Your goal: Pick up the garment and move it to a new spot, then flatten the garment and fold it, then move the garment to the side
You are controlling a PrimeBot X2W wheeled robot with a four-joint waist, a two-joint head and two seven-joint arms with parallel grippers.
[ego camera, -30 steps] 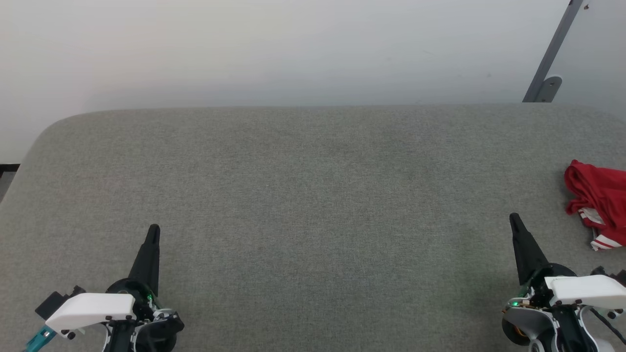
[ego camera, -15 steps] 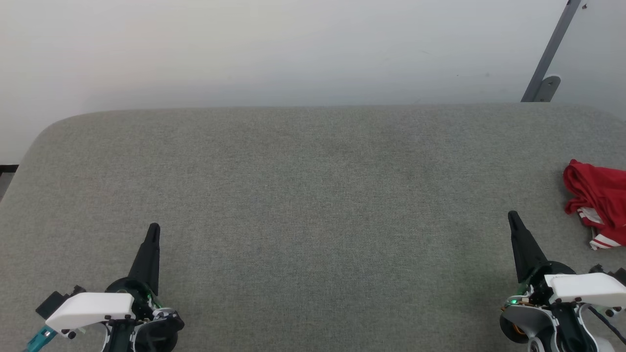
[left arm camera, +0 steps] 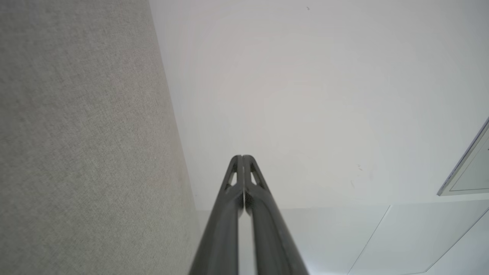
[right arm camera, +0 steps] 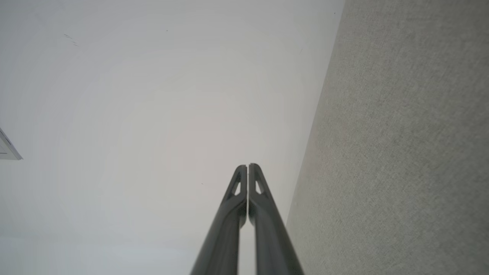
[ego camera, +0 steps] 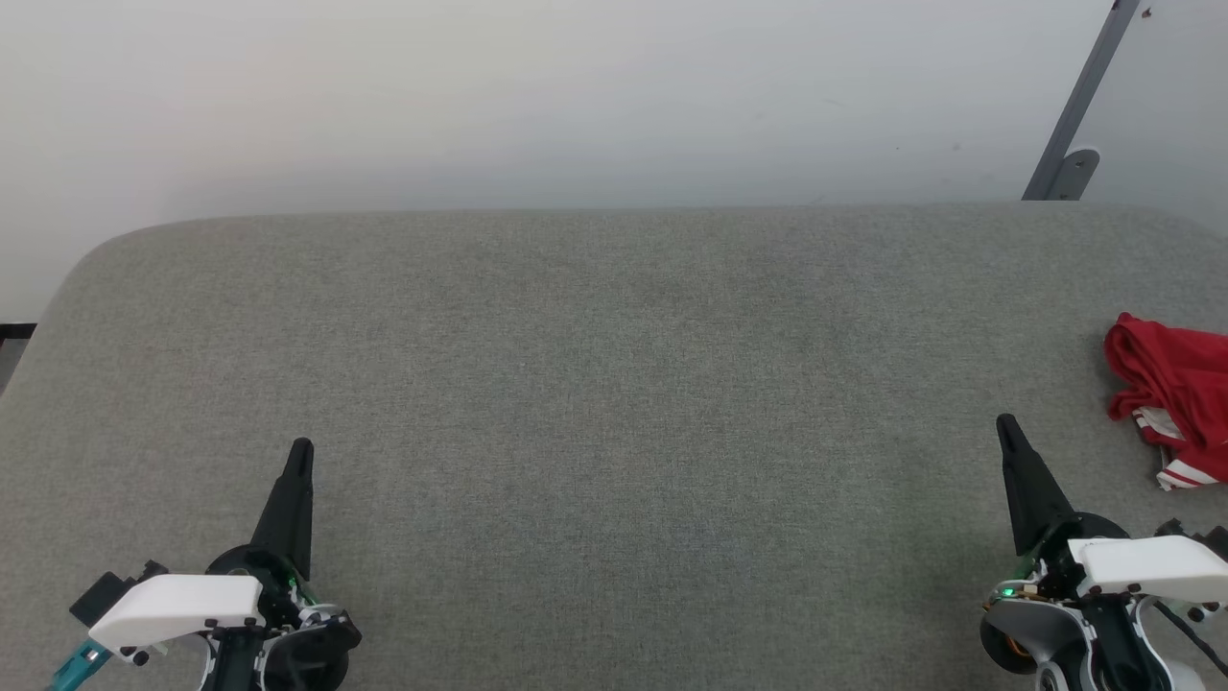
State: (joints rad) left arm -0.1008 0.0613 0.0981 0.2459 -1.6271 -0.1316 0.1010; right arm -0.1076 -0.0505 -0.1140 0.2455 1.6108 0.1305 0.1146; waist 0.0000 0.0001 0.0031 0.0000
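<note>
Crumpled garment [ego camera: 1172, 389] on woven grey table [ego camera: 614, 384]; left tool [left arm camera: 243, 157], right tool [right arm camera: 248, 166] pinched together.

Grey fabric surface [ego camera: 576, 336], white wall [ego camera: 480, 96]

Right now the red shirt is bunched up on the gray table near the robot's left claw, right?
No. The red shirt is bunched up on the gray table, but near the right claw, not the left claw. The head view shows it at the far right edge.
</note>
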